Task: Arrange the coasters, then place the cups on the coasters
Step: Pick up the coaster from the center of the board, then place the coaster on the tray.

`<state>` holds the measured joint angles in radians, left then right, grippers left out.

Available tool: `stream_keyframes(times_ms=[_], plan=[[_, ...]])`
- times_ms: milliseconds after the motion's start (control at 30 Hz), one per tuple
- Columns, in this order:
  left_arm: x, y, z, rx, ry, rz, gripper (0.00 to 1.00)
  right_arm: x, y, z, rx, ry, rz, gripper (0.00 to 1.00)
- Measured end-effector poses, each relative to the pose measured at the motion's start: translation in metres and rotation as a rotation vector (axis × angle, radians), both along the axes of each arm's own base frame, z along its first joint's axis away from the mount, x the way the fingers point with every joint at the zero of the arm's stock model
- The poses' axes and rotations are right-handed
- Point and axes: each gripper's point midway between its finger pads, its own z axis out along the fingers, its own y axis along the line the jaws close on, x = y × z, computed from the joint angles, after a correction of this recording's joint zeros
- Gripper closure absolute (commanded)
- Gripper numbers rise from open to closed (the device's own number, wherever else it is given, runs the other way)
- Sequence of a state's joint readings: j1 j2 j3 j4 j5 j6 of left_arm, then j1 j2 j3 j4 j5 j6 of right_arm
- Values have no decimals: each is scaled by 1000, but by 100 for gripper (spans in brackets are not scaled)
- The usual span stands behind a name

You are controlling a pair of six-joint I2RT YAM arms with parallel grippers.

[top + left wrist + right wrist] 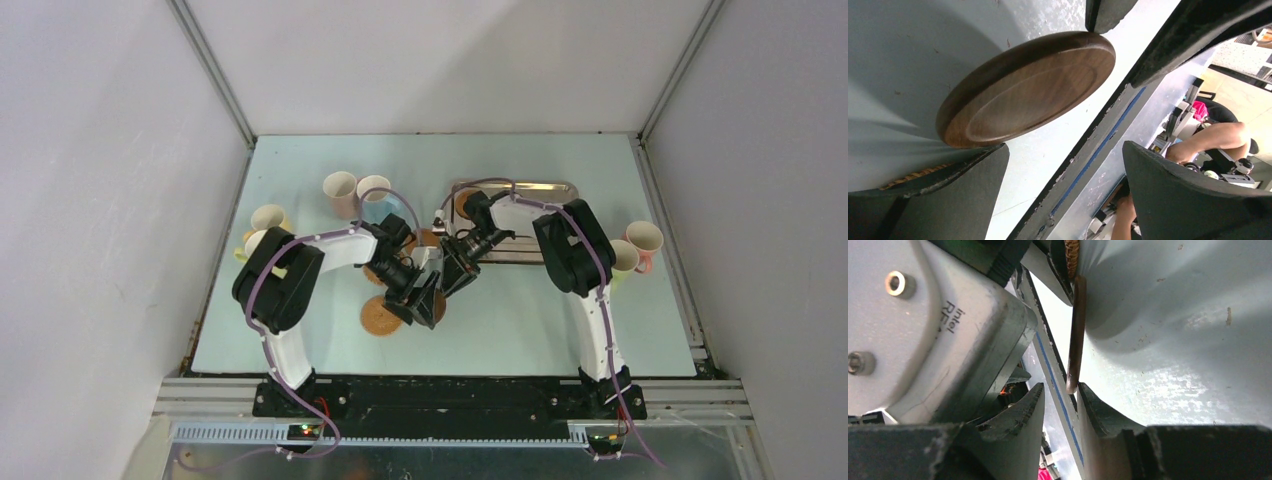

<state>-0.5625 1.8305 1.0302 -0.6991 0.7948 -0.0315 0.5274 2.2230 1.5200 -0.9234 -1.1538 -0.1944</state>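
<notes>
A dark brown coaster (1025, 90) stands tilted on edge above the table, seen edge-on in the right wrist view (1075, 335). Its rim sits just inside the tips of my right gripper (1060, 388), against one finger, with a gap to the other. My left gripper (1063, 147) is wide open, and one finger (973, 170) is under the coaster's lower rim. Both grippers meet at mid-table (440, 290). A light tan coaster (380, 318) lies flat beside them. Pink (340, 190) and blue (375, 195) cups stand behind. A yellow cup and a green cup stand left.
A steel tray (530, 250) lies at the back right with a coaster (462, 200) at its left end. A pink cup (645, 240) and a green cup (622, 258) stand near the right edge. Another tan coaster (425, 238) shows behind the wrists.
</notes>
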Motion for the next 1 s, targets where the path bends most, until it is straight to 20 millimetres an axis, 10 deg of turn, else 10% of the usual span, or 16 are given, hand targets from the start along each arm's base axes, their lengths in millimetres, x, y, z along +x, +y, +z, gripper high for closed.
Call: stream_keyframes(times_ms=[733, 1000], plan=[[14, -10, 2, -113, -181, 99, 1, 0, 19, 24, 99, 8, -52, 52], [44, -27, 4, -205, -404, 70, 2, -5, 15, 2, 16, 1, -74, 58]])
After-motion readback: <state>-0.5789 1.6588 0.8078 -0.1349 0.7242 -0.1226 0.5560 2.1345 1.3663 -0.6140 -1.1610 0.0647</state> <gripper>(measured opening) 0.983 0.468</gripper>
